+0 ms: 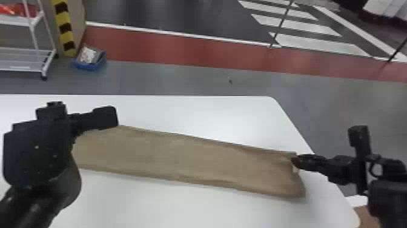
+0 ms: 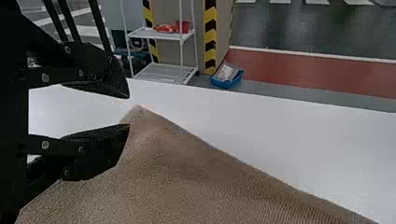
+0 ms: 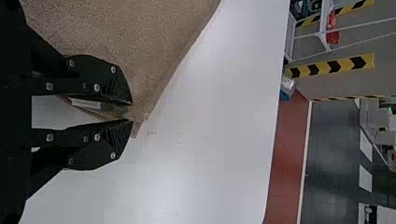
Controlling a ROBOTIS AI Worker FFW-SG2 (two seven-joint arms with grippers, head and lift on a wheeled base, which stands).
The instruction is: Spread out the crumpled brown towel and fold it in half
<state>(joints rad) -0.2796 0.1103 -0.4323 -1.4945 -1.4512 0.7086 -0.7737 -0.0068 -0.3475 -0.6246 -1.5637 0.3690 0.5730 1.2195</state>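
Left gripper [image 2: 129, 111] released, right gripper [image 3: 132, 112] letting go of the brown towel [image 1: 181, 157] near the tabletop's [image 1: 193, 110] right edge: I'd release gently, low.

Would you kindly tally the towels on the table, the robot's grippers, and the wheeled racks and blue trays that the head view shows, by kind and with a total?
Towels: 1 (brown towel)
Grippers: 2 (left gripper, right gripper)
Wheeled racks: 1 (white rack)
Blue trays: 1 (floor tray)
Total: 5
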